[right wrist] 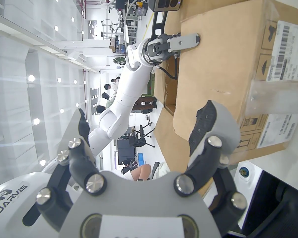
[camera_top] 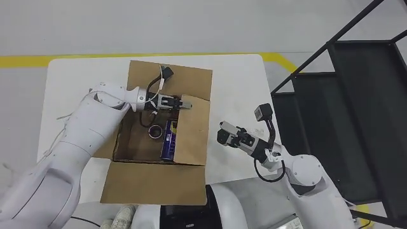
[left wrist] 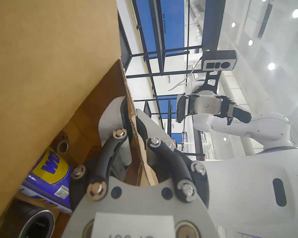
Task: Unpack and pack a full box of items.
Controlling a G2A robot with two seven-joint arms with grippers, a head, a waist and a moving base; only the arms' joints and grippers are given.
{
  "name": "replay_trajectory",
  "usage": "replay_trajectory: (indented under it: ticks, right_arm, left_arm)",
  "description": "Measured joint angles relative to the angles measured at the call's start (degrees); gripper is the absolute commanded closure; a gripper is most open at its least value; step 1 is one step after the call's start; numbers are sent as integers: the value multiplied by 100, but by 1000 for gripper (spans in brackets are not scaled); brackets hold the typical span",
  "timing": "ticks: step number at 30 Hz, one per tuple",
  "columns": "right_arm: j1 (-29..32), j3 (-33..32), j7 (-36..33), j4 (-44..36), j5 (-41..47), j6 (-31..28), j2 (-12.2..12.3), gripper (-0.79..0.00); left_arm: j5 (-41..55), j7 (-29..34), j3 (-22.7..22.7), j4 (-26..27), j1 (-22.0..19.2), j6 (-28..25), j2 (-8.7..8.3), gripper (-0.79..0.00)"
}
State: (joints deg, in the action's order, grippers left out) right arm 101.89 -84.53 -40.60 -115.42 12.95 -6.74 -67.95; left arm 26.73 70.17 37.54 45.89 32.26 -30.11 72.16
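An open cardboard box stands on the white table. Inside it lie a blue and yellow can, a small ring-shaped roll and a black cylinder. My left gripper is at the top edge of the box's right flap, shut on it with one finger on each side. In the right wrist view that left gripper pinches the inward-folded flap. My right gripper hangs open over the table just right of the box, holding nothing.
The box's near flap lies flat toward the table's front edge. A black metal stair frame stands off the table's right side. Bare table surface lies between the box and the right edge.
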Motion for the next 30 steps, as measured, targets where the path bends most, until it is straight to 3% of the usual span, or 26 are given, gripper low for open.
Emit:
replay_trajectory:
  ticks: [9, 10, 11, 12, 19, 30]
  right_arm:
    - [-95, 79, 17, 37, 7, 56, 24, -785]
    - [-110, 89, 16, 44, 6, 62, 26, -785]
    - [-129, 103, 13, 53, 2, 71, 29, -785]
    - [-142, 113, 10, 58, -1, 77, 31, -785]
    - [-135, 112, 58, 73, 63, 6, 49, -785]
    - [340, -315, -478, -242, 909, -976, 110, -785]
  left_arm:
    - [111, -480, 370, 88, 87, 194, -60, 0]
    - [93, -523, 383, 90, 94, 231, -60, -43]
    - [78, -560, 397, 105, 105, 274, -57, -480]
    - [79, -562, 406, 125, 113, 308, -53, -785]
    - [260, -308, 430, 388, 84, 467, 15, -785]
    - [948, 12, 106, 286, -116, 550, 419, -785]
